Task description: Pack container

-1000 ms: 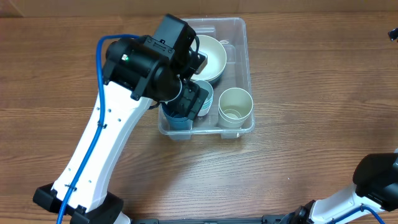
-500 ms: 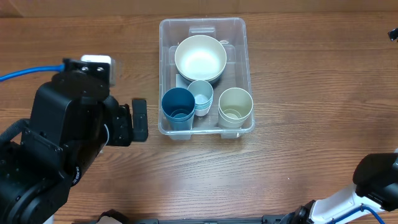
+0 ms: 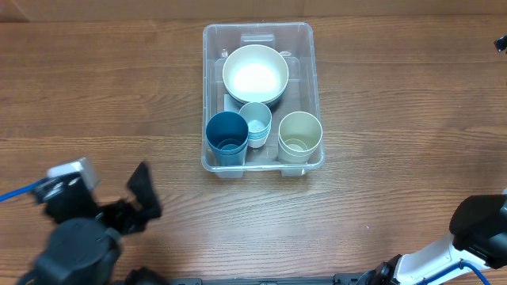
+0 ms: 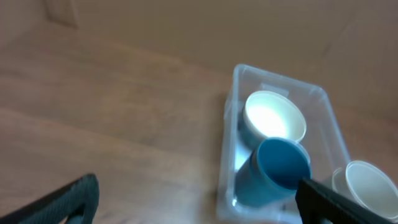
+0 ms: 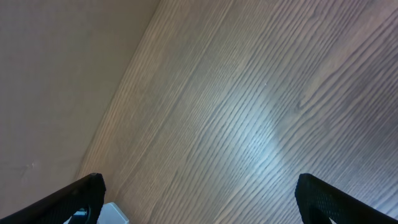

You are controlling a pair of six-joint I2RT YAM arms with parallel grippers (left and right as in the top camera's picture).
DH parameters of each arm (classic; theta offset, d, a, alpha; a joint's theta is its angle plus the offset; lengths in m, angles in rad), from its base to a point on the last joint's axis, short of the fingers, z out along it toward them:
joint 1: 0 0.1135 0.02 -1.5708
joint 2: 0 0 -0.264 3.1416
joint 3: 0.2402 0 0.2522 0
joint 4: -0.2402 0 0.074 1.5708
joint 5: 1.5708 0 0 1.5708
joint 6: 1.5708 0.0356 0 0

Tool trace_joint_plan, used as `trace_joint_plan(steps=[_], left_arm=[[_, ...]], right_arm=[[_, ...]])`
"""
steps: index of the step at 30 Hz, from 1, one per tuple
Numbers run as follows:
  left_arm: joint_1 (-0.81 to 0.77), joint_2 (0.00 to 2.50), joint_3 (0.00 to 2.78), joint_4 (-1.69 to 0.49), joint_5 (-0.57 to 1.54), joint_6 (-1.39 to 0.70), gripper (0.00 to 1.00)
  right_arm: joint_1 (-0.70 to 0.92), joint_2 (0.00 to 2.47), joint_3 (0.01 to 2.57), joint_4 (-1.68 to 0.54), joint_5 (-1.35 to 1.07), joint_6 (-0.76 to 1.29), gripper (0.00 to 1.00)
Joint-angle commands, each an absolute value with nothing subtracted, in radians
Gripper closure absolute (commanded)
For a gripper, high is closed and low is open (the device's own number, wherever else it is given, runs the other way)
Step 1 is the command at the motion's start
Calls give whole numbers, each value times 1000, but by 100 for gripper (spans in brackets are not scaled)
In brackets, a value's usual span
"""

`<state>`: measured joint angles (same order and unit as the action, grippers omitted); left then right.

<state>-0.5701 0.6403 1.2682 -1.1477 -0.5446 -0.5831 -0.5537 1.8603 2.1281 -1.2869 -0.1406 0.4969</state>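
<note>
The clear plastic container (image 3: 314, 95) stands at the table's upper middle. It holds a cream bowl (image 3: 254, 74), a dark blue cup (image 3: 226, 136), a small pale blue cup (image 3: 256, 122) and a cream cup (image 3: 300, 136). My left gripper (image 3: 141, 204) is open and empty at the lower left, far from the container. Its wrist view shows the container (image 4: 231, 140), the blue cup (image 4: 277, 169) and the cream bowl (image 4: 273, 119) ahead between the spread fingers (image 4: 199, 202). My right gripper (image 5: 199, 199) is open and empty over bare wood.
The right arm's base (image 3: 475, 229) sits at the lower right corner. A small white-grey block (image 5: 111, 214) shows at the bottom left of the right wrist view. A dark object (image 3: 500, 43) pokes in at the right edge.
My left arm has pulled back from the container to the table's lower left, empty. The dark blue cup stays in the container. The right arm has not moved.
</note>
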Motion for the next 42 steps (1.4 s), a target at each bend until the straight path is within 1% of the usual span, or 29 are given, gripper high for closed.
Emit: trace_joint_plan(steps=[1, 6, 9, 10, 11, 14, 17, 18, 22, 24, 25, 26, 29, 32, 34, 40, 42], left_arm=[[-579, 569, 992, -1011, -587, -569, 0], [-579, 495, 603, -757, -787, -754, 0], [-579, 495, 424, -743, -873, -1004, 0], [-578, 495, 395, -743, -892, -1053, 0], [-577, 496, 372, -743, -924, -1083, 0], [-577, 495, 368, -723, -927, -1081, 0], [-577, 496, 368, -680, -886, -1076, 0], [-577, 496, 368, -680, -874, -1047, 0], [-577, 496, 368, -622, -734, -623, 0], [-576, 492, 368, -506, -616, -348, 0], [-568, 467, 368, -473, -550, -244, 0], [-517, 427, 367, -467, -457, -168, 0], [-356, 334, 366, -475, -259, -48, 0], [-231, 216, 310, -473, -103, -22, 0], [-210, 151, 258, -464, -71, -22, 0], [-162, 2, 97, -322, 7, -22, 0], [-139, 3, 97, -320, 18, -22, 0]], right_arm=[[-551, 1864, 2138, -1285, -131, 498, 0], [-551, 1864, 2138, -1285, -131, 498, 0], [-551, 1864, 2138, -1285, -131, 498, 0], [-551, 1864, 2138, -1285, -131, 498, 0], [-551, 1863, 2138, -1285, -131, 498, 0], [-551, 1864, 2138, -1285, -131, 498, 0], [-551, 1864, 2138, -1285, -131, 498, 0], [-551, 1864, 2138, -1285, -131, 498, 0], [-551, 1864, 2138, -1285, -131, 498, 0], [-551, 1864, 2138, -1285, -131, 498, 0], [-551, 1864, 2138, -1285, -132, 498, 0], [-551, 1864, 2138, -1285, -131, 498, 0], [-551, 1864, 2138, -1285, -131, 498, 0], [-551, 1864, 2138, -1285, -131, 498, 0], [-551, 1864, 2138, -1285, -131, 498, 0], [-551, 1864, 2138, -1285, -131, 498, 0], [-551, 1864, 2138, -1285, -132, 498, 0]])
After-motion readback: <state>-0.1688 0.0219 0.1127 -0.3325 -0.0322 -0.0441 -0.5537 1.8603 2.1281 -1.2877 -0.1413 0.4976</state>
